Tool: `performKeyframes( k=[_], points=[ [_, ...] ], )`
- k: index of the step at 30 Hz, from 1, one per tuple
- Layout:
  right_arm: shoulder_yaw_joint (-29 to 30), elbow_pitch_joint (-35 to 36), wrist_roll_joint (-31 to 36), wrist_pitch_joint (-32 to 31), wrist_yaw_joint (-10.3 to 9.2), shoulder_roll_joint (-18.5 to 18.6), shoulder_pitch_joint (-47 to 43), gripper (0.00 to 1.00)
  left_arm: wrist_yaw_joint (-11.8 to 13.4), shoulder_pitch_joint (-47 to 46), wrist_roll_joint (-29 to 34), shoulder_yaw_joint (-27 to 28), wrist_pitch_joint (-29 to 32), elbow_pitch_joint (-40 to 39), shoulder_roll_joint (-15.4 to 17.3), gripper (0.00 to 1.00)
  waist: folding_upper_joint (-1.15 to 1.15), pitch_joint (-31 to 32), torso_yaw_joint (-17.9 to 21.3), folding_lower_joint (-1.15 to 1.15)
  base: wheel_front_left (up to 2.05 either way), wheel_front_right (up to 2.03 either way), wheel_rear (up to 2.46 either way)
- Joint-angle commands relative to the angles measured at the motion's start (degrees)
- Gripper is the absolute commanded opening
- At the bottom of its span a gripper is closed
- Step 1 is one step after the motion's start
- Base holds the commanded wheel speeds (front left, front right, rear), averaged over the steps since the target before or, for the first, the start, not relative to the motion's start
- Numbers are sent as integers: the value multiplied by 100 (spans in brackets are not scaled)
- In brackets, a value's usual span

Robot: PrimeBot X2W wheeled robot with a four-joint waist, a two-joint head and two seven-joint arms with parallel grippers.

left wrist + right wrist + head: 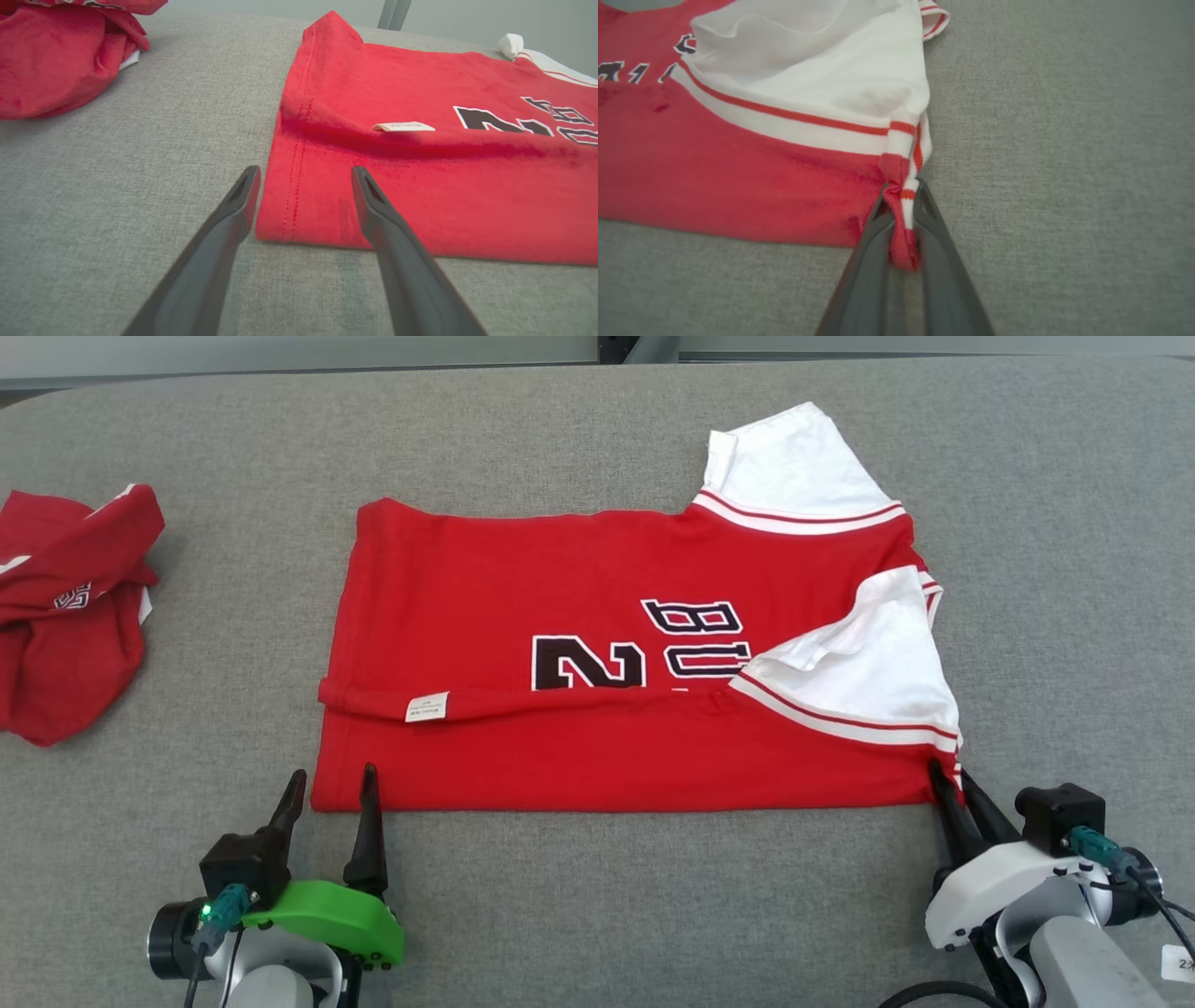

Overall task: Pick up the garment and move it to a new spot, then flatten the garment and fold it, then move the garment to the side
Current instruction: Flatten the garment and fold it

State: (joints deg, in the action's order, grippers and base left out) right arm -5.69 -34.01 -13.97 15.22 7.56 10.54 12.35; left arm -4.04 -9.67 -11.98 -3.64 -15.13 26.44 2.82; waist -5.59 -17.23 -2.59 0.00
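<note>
The red jersey (579, 616) lies long axis left-right, sleeves rightward; right gripper (948, 773) has its fingers clamped on the near corner, left gripper (334, 773) has its fingers spread wide, empty, at the hem.

High head, low wrists (shared garment (616, 747))

On the left gripper (334, 773) two long dark fingers (369, 831), bright green cover (327, 910), teal plug (224, 905) on a black cable (194, 982), on the right gripper (948, 773) same dark fingers, white rounded cover (990, 887), black square block (1060, 812)
</note>
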Motion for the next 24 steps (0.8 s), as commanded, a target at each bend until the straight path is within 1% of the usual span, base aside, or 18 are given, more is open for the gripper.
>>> performKeyframes(
  k=[1,8,11,16,17,18,19,20,24],
  points=[
    [44,81,-54,-20,-15,85,56,0,16,-81,-39,70,0,46,16,100,1,-25,24,0,0,0,0],
    [25,362,-32,-13,-13,78,73,0,18,-212,-63,144,0,255,15,100,1,-121,82,0,0,0,0],
    [1,445,-19,-12,-13,72,81,0,-22,-312,-122,196,0,494,16,100,1,-177,117,0,0,0,0],
    [-36,536,-51,-8,-13,96,80,0,-101,-409,-330,114,8,936,15,100,1,-229,153,0,0,0,0],
    [-36,549,-56,-8,-13,97,82,0,-125,-426,-389,70,13,1000,10,82,1,-232,157,0,0,0,0],
    [-29,561,-63,-8,-13,99,78,0,-158,-443,-429,28,14,1081,9,44,1,-233,158,0,0,0,0],
    [-25,572,-57,-8,-13,101,73,0,-181,-460,-519,4,24,1139,9,12,1,-235,157,0,0,0,0],
    [-17,582,-55,-8,-13,99,71,0,-209,-479,-584,-5,25,1163,7,0,1,-236,153,0,0,0,0],
    [8,602,-39,-8,-13,71,70,0,-294,-537,-770,-123,25,1213,7,0,1,-197,126,0,0,0,0]
  ],
)
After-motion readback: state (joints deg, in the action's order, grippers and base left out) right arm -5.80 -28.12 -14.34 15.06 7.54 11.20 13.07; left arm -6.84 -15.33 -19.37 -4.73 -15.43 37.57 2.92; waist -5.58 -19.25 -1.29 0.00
